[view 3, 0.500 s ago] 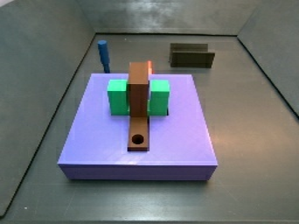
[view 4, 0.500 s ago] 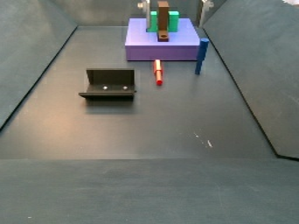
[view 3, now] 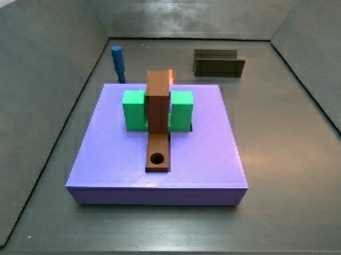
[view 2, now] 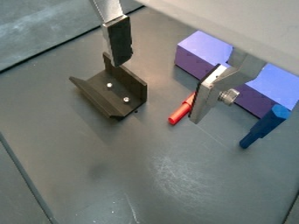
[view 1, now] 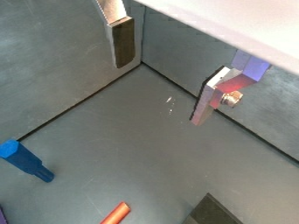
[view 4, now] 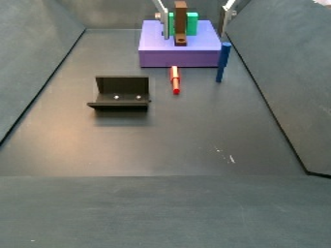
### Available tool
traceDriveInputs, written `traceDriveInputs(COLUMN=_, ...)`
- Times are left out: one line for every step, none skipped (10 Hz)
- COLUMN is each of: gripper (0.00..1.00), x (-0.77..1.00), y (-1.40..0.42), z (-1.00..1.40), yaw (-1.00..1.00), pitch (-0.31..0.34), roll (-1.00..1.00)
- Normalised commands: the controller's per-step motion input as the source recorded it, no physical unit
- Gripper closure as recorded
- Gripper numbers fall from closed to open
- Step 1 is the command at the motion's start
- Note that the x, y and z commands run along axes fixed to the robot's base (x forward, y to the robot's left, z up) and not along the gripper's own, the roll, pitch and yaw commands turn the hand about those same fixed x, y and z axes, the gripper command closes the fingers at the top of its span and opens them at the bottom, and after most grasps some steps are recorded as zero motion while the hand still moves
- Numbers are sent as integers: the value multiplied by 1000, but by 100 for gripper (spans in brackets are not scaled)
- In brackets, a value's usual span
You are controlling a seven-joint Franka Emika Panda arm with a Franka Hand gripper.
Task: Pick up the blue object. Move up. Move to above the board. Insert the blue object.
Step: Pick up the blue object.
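The step in hand looks like the approach to the pick: the gripper (view 2: 158, 70) hangs high over the bench (view 4: 155, 145) with its jaws wide apart and nothing between them, the flat silver fingers (view 1: 121, 44) with dark pads showing in both wrist views. The slim, dark blue matte peg (view 3: 118, 63) stands upright on the bench floor just beside the large lavender-purple slab (view 3: 160, 149), near the slab's corner in a side view (view 4: 223, 60). To do this well, I would bring the jaws down squarely over the peg's upper part, straddle it evenly, and keep clear of the slab's edge, since a glancing touch would likely topple so narrow a piece.

The long brown plank with a round hole near one end (view 3: 159, 115) lies on the slab, passing through a green block (view 3: 135, 112). All look smooth, hard and sharp-edged. A small red stick (view 4: 176, 79) lies on the floor, and the dark L-shaped fixture (view 4: 120, 94) stands well apart
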Motion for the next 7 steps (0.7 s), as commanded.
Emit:
traceDriveInputs(gripper=0, x=0, y=0, z=-69, yaw=0, pitch=41, roll=0)
traceDriveInputs(gripper=0, x=0, y=0, z=-37, yaw=0, pitch=49, roll=-4)
traceDriveInputs(gripper=0, x=0, y=0, z=0, yaw=0, pitch=30, roll=-11)
traceDriveInputs(gripper=0, x=0, y=0, z=0, yaw=0, pitch=17, roll=-20)
traceDriveInputs(gripper=0, x=0, y=0, z=-29, yaw=0, pitch=29, roll=-13)
traceDriveInputs(gripper=0, x=0, y=0, z=-31, yaw=0, pitch=19, roll=-9)
traceDriveInputs(gripper=0, x=0, y=6, z=-54, yaw=0, pitch=21, roll=-11)
